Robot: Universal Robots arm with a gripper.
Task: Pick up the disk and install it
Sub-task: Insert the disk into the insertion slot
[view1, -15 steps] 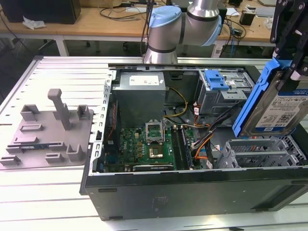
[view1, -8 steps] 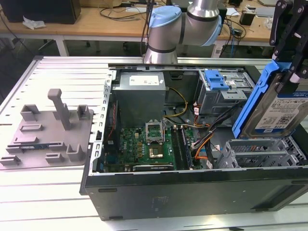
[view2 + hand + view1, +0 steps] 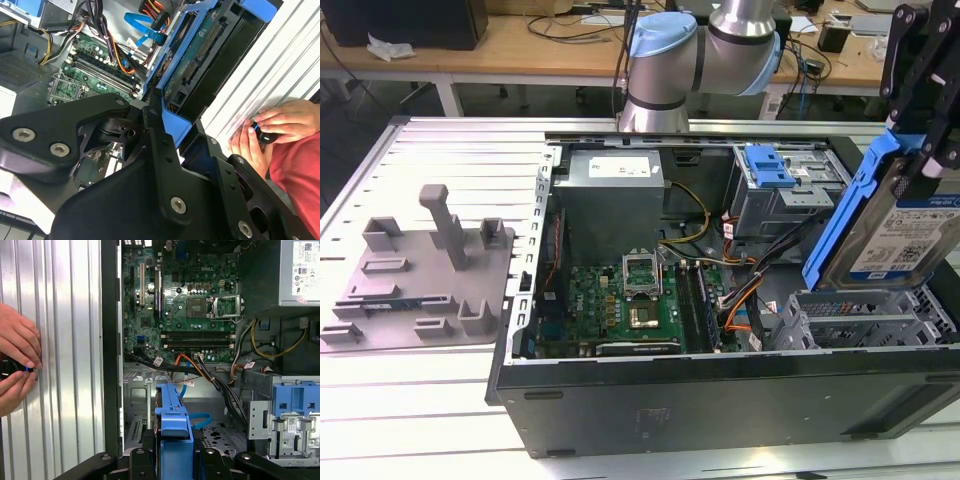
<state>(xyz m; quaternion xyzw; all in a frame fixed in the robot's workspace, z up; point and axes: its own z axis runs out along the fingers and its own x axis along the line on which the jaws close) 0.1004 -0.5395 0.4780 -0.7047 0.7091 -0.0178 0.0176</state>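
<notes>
Clamping the disk [image 3: 905, 228] by its blue carrier, the end effector [image 3: 926, 150] has its black fingers [image 3: 137, 460] closed on either side of the frame; both wrist views show the grip.
- Disk: tilted, label side facing the exterior camera, one long edge up. It hangs over the grey drive cage [image 3: 865, 318] at the near right corner of the open computer case [image 3: 620, 390], right as the exterior view has it. Cannot tell if its lower edge touches the cage.
- Second wrist view: underside of the disk [image 3: 200, 55], green board and connector showing inside the blue frame.
- Case interior: motherboard [image 3: 620, 300] on the floor, power supply [image 3: 615, 170] at the far wall, blue latch [image 3: 767, 165] on the far right bay.
- Bench [image 3: 420, 150]: slatted metal. Grey holder tray [image 3: 420, 270] lies right beside the case, on the exterior view's left.
- A person's hands [image 3: 17, 365] rest on the bench beside the case, around a small black object.
</notes>
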